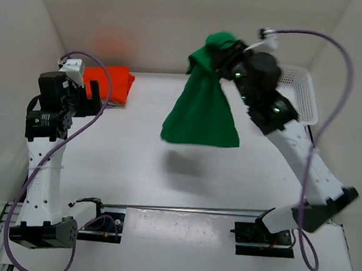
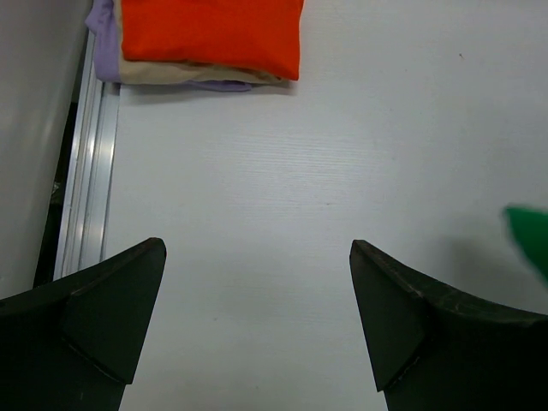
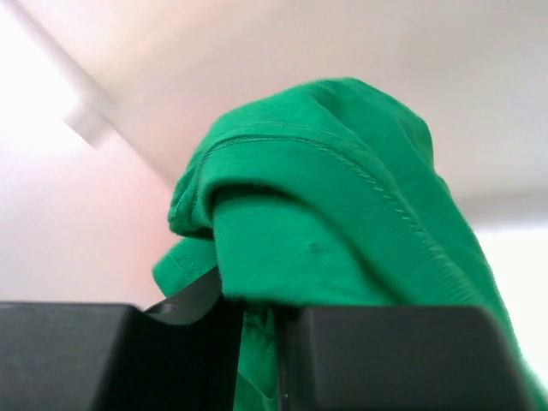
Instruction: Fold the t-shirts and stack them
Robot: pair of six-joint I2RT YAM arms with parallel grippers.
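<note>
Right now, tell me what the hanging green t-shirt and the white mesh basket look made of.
The hanging green t-shirt: soft matte knit cloth, perhaps cotton; it drapes in loose folds, and the right wrist view shows a stitched hem. The white mesh basket: probably rigid plastic, smooth; a regular grid of holes and straight walls that hold their shape.

Top cam looked down on whole table [image 1: 134,169]; L wrist faced it close; R wrist, top shared green t-shirt [image 3: 342,214].
</note>
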